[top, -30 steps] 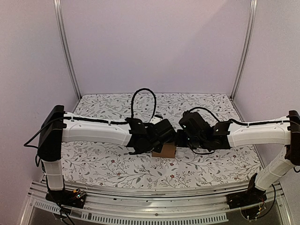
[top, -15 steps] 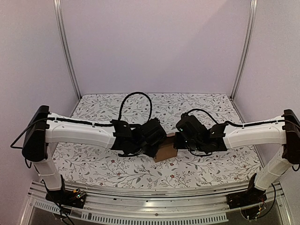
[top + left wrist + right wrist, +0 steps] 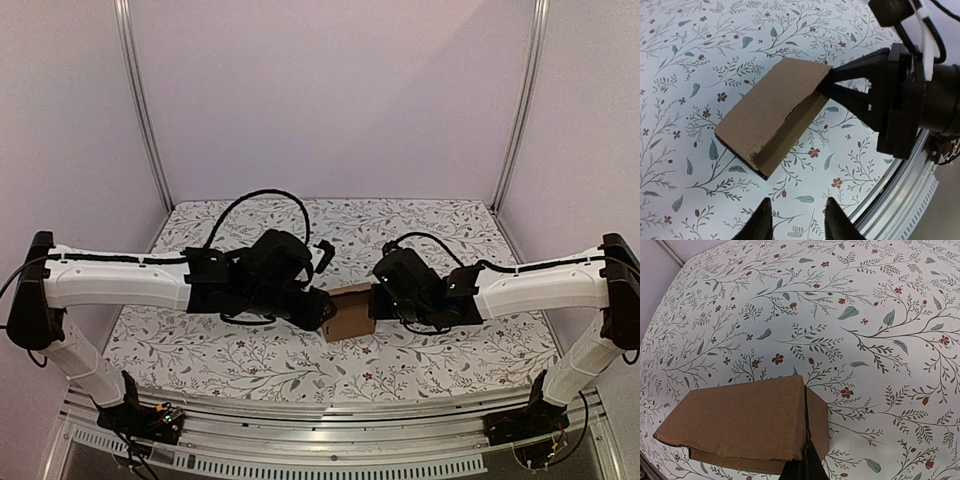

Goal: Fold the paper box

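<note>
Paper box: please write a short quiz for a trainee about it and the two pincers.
1. True or false: the right pincer is shut on an edge of the paper box.
2. Choose one. The left pincer is: A) open and not touching the box; B) shut on the box; C) out of every view.
3. Fill the gap: the table cover has a ______ pattern.

Key: 1 true; 2 A; 3 floral.
</note>
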Controlling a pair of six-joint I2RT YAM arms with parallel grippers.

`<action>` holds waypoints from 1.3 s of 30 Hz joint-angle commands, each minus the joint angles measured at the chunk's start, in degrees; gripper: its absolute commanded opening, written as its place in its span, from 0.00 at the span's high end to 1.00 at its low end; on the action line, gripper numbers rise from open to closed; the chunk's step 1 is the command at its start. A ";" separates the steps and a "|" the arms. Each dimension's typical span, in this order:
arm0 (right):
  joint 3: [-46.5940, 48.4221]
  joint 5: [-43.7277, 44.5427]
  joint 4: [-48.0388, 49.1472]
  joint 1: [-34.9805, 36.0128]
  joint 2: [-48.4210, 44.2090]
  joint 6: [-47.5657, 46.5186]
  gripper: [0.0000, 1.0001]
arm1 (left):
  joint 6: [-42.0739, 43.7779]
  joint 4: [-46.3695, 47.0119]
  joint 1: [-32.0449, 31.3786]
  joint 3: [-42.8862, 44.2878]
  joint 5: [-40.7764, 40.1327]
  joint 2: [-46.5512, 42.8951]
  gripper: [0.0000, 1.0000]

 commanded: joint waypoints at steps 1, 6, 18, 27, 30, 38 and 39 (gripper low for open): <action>-2.03 -1.24 -3.83 0.48 1.98 -1.94 1.00 | 2.03 3.83 3.92 -0.01 5.51 -2.41 0.82; -1.90 -1.68 -3.60 0.65 2.02 -2.26 1.00 | 2.35 7.11 7.19 0.31 8.97 -1.85 1.00; -1.66 -2.27 -2.80 0.97 2.20 -3.47 1.00 | 1.23 13.81 9.95 -0.52 13.23 5.54 1.00; -1.83 -2.60 -2.44 1.08 2.46 -3.83 1.00 | 0.36 16.20 10.68 -3.96 14.48 6.75 1.00; -1.64 -2.78 -2.28 1.17 2.72 -3.99 1.00 | 0.25 15.92 10.68 -4.55 15.44 7.33 1.00; -1.84 -2.66 -2.24 1.22 1.58 -6.39 0.71 | -0.85 16.69 10.68 -7.93 14.82 7.44 1.00; -1.93 -2.74 -2.38 1.17 1.10 -6.83 0.69 | -0.96 16.85 10.68 -8.28 14.60 7.44 1.00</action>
